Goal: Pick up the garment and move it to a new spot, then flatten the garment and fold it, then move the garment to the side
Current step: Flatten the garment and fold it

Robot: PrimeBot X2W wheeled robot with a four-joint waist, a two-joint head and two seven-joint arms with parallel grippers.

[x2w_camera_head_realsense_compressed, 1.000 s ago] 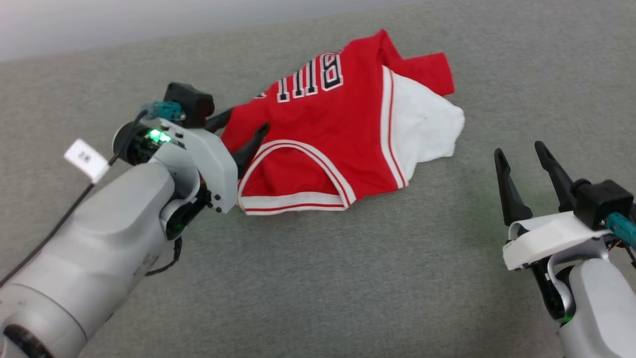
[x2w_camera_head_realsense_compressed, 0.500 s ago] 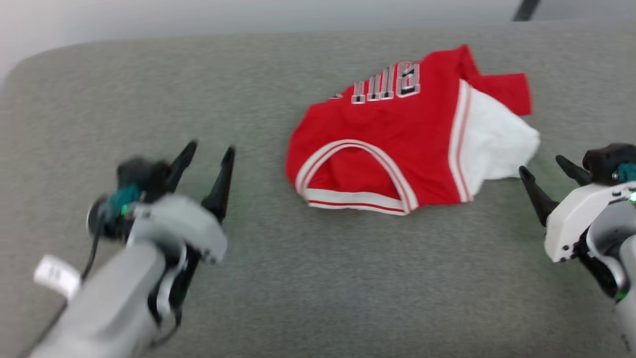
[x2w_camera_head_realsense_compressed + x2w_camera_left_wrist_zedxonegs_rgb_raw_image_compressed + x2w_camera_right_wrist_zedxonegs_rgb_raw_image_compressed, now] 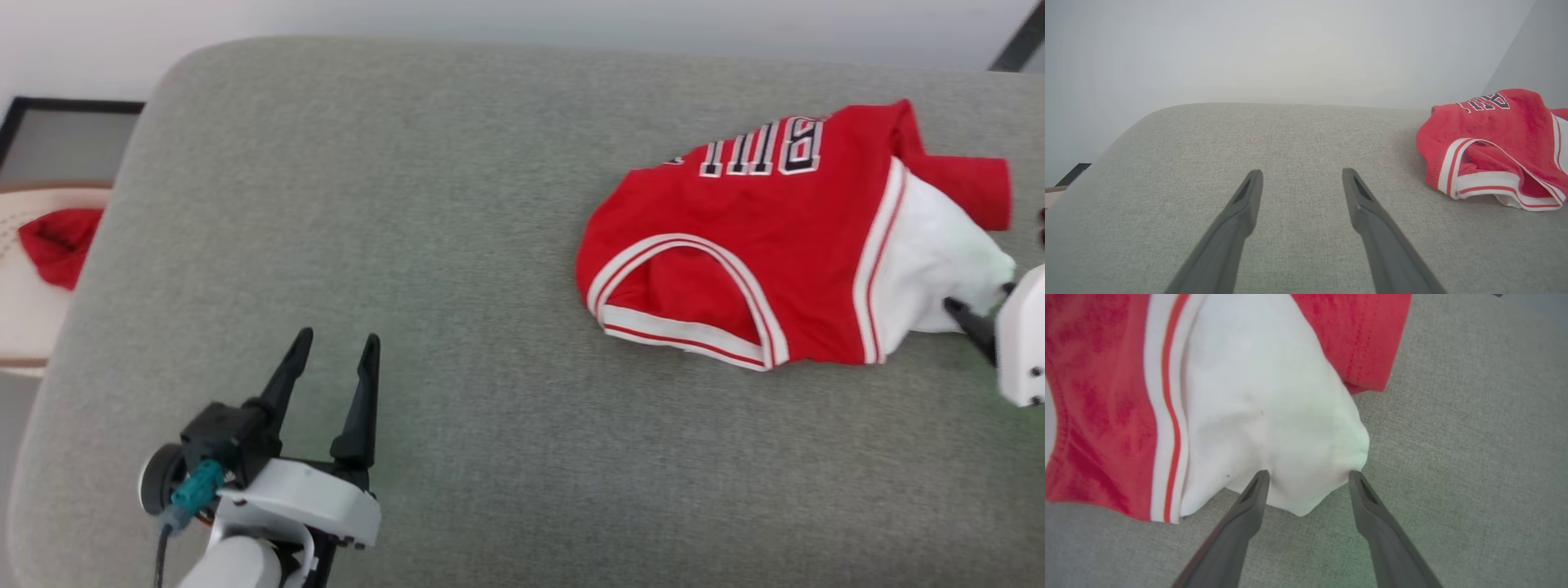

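The garment (image 3: 784, 237), a red jersey with black lettering and striped trim, lies crumpled on the grey cushion (image 3: 424, 204) at the right. Its white sleeve (image 3: 1257, 408) points toward my right gripper (image 3: 1309, 473), which is open, its two fingertips astride the sleeve's rounded end, close above the cushion. In the head view one right finger (image 3: 967, 321) shows at the right edge beside the sleeve. My left gripper (image 3: 338, 339) stands open over bare cushion at the lower left, well apart from the garment (image 3: 1494, 134), with nothing between its fingers (image 3: 1241, 212).
Past the cushion's rounded left edge a plain red cloth scrap (image 3: 57, 241) lies on a pale woven surface (image 3: 24, 318). A black frame (image 3: 49, 104) sits behind it. A pale wall runs along the back, with a dark bar (image 3: 1016, 41) at the top right.
The head camera has swung left, shifting the whole picture. My left gripper has drawn back from the garment's left edge onto bare cushion. My right gripper has come up to the white sleeve.
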